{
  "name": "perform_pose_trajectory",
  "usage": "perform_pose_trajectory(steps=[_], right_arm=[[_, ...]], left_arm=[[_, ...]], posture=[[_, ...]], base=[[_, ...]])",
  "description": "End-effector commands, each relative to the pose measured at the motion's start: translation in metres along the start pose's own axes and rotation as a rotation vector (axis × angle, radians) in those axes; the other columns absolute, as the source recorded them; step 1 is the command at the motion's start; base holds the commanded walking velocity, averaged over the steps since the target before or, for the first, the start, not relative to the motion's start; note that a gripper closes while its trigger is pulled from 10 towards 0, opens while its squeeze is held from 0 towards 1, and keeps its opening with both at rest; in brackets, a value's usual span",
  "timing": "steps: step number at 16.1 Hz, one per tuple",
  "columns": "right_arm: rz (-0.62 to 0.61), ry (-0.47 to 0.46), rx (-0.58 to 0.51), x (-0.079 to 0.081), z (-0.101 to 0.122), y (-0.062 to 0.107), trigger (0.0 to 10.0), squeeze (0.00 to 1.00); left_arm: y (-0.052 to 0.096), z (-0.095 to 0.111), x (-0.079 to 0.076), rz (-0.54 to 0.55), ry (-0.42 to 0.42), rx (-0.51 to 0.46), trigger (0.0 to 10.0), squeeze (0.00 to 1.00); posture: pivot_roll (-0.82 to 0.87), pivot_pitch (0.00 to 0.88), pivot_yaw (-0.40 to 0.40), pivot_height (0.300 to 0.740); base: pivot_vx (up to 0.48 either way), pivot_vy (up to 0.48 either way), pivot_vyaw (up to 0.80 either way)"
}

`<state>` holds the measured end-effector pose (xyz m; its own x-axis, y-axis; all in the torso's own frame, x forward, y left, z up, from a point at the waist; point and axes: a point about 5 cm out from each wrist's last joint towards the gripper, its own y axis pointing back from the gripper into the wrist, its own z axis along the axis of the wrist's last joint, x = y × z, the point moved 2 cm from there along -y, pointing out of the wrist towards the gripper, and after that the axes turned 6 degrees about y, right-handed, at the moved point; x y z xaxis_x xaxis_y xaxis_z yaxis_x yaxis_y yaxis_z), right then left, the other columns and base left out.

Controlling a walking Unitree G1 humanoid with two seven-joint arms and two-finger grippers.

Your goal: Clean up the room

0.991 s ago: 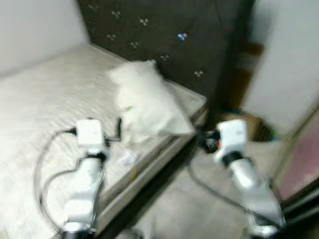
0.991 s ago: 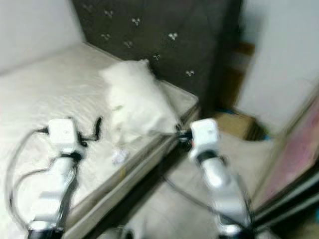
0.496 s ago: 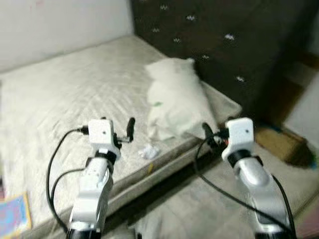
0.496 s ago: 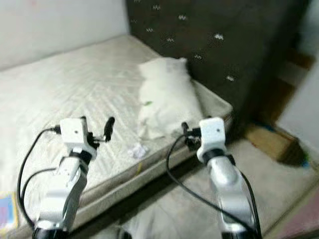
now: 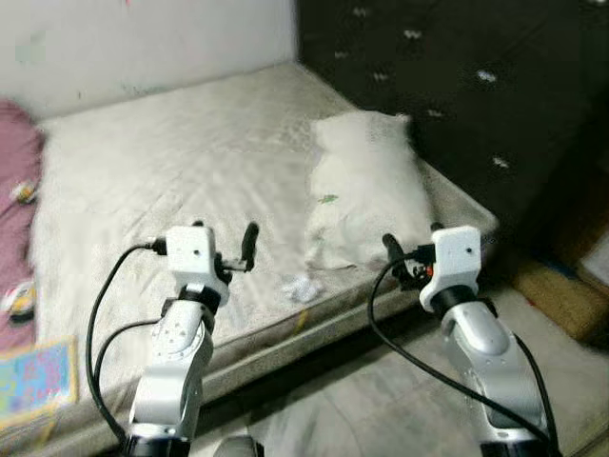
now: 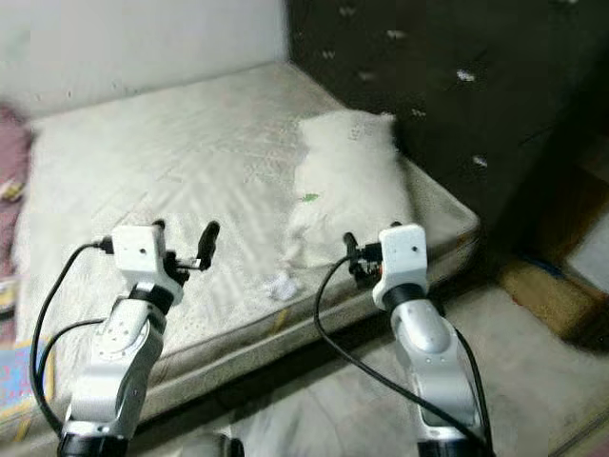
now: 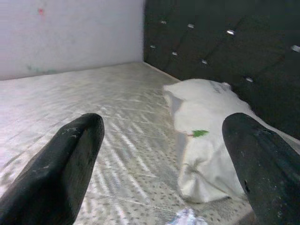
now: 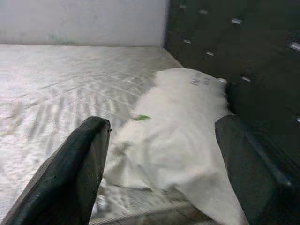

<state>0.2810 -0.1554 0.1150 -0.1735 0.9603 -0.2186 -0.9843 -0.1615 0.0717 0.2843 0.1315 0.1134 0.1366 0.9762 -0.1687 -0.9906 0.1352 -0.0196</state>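
lying just ahead of both open end effectors (image 5: 249, 238) (image 5: 389, 246), crumpled paper (image 5: 302, 288) on mattress (image 5: 171, 162).

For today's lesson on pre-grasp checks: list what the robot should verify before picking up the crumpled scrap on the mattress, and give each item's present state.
1. Small white crumpled paper scrap in sight near the edge of the pale quilted mattress: ok.
2. Left end effector open and empty: ok.
3. Right end effector open and empty: ok.
4. Scrap lies apart from the white rumpled pillow: ok.
5. Left end effector over the scrap: not ok, it is off to one side.
6. Scrap's weight or stickiness: cannot tell.
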Motion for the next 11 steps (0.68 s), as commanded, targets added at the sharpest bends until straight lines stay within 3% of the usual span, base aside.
perform_pose_trajectory(steps=[1,2,11], right_arm=[[0.008,-0.010,-0.018,0.0041,0.0044,-0.0030,10.0,0.00],[0.005,-0.013,-0.015,0.0035,0.0035,-0.0030,10.0,0.00],[0.006,-0.008,-0.017,0.0027,0.0034,-0.0045,10.0,0.00]], left_arm=[[0.0005,0.0038,0.0050,0.012,-0.009,-0.014,10.0,0.00],[0.0007,0.0035,0.0043,0.009,-0.009,-0.014,10.0,0.00],[0.0013,0.0023,0.0025,0.003,-0.004,-0.017,10.0,0.00]], posture=[[-0.02,0.000,0.013,0.740],[-0.02,0.000,0.013,0.740],[-0.01,0.000,0.006,0.740]], base=[[0.247,0.000,0.80],[0.251,0.000,0.72],[0.294,0.000,0.00]])
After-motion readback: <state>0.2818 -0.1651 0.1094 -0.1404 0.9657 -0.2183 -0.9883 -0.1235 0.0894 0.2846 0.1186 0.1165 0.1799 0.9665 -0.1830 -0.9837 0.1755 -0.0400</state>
